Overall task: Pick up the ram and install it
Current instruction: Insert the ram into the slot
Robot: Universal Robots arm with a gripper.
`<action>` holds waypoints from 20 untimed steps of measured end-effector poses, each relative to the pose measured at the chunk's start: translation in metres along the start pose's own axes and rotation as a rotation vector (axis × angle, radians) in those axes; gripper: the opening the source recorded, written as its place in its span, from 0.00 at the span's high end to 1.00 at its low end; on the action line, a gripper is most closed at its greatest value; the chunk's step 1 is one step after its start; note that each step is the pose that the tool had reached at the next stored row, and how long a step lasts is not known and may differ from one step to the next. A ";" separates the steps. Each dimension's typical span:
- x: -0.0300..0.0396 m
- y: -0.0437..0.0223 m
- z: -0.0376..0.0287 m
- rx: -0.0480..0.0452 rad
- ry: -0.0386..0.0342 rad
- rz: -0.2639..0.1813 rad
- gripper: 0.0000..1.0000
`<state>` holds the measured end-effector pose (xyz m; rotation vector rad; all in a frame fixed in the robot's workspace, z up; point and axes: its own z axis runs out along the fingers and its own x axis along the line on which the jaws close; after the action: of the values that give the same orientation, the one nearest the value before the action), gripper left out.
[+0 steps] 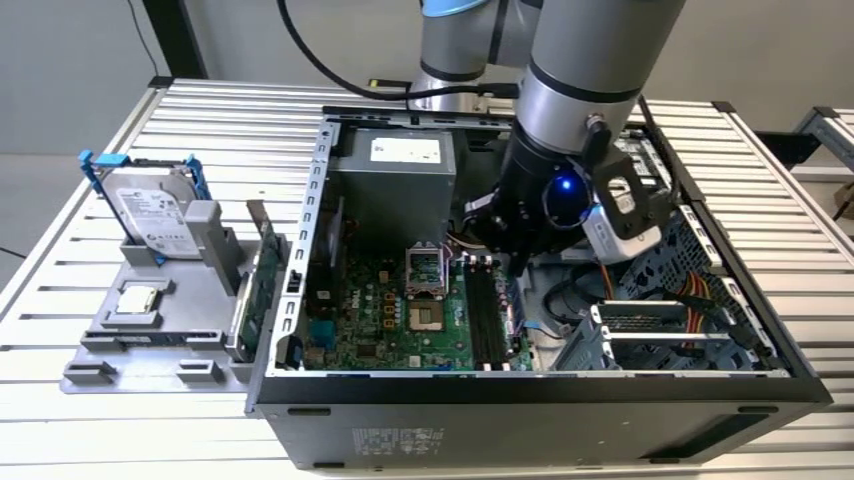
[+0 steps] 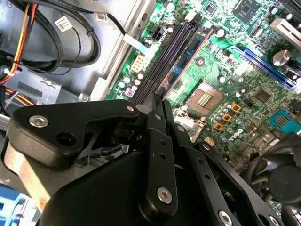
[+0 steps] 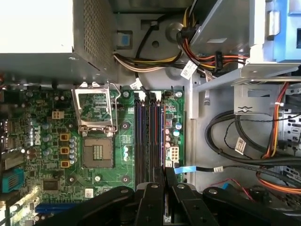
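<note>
Reaching down into the open pc case (image 1: 534,405), the arm is holding the gripper (image 1: 514,265) right over the mem slots at the exterior view's right side of the motherboard (image 1: 380,325). In both wrist views the black fingers (image 2: 155,141) are sitting drawn close together, w/ just a thin gap, and the gripper (image 2: 158,99) (image 3: 164,172) is looking clamped on the middle of the ram (image 2: 190,52).

The ram (image 3: 157,136) is standing on edge along one of the long dark slots: blue board w/ small dark chips and a red line running beside it, lying parallel to the other slots. Can't tell if it is sitting fully down in the slot.

The cpu socket (image 3: 96,153) is lying next to the slots w/ its metal frame flipped open. The psu (image 1: 394,170) is sitting at the far end of the case. Bundled cables (image 3: 244,141) are running through the bay beside the board.

Outside the case, at the exterior view's left, a grey fixture (image 1: 134,340) on the slatted table (image 1: 80,160) is carrying a hdd (image 1: 147,215) in a blue bracket, and a green expansion card (image 1: 267,270) is standing upright just beside the case wall
</note>
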<state>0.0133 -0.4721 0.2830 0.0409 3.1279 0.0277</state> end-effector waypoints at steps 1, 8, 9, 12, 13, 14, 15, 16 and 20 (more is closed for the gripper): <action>0.0000 0.0000 0.0018 0.0000 0.0000 0.000 1.00; -0.0002 -0.0003 0.0145 0.0002 0.0001 0.000 1.00; -0.0003 -0.0003 0.0164 0.0002 0.0000 0.000 1.00; -0.0003 -0.0004 0.0219 0.0000 0.0000 0.000 1.00; -0.0003 -0.0003 0.0236 0.0001 0.0000 0.000 1.00; -0.0003 -0.0003 0.0255 0.0002 0.0001 0.000 1.00; -0.0003 -0.0001 0.0272 0.0002 0.0001 0.000 1.00; -0.0003 0.0000 0.0291 0.0002 0.0001 0.000 1.00; 0.0000 0.0011 0.0364 0.0005 0.0001 0.000 1.00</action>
<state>0.0139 -0.4704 0.2467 0.0406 3.1280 0.0269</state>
